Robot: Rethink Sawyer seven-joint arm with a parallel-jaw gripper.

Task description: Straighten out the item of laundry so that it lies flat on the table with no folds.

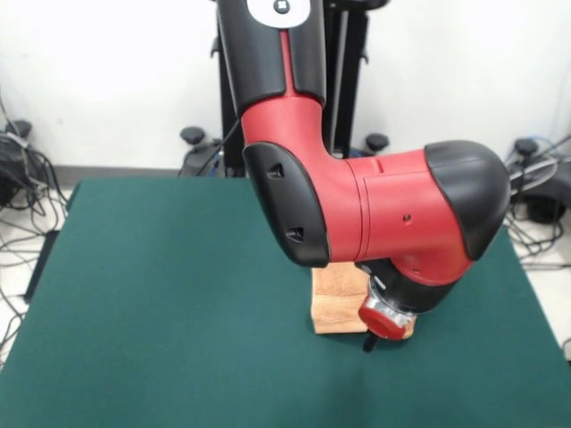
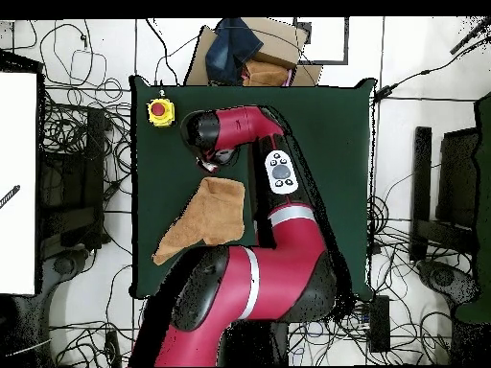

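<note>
You have the worktop (image 2: 326,134) mostly bare, with the arm (image 1: 375,214) stretched low across its middle. From above, the towel (image 2: 216,216) lies near the worktop's left side beside the arm, and it isn't flat yet: one corner trails into a narrow, bunched tail toward the edge, and the outline is skewed, not square. I'd judge the straightening only partly done, with that corner left to pull out. From the front, the arm covers most of the towel. The gripper (image 1: 368,343) sits at the towel's edge, and its fingers are not pinching cloth, but you cannot tell if they are spread.
</note>
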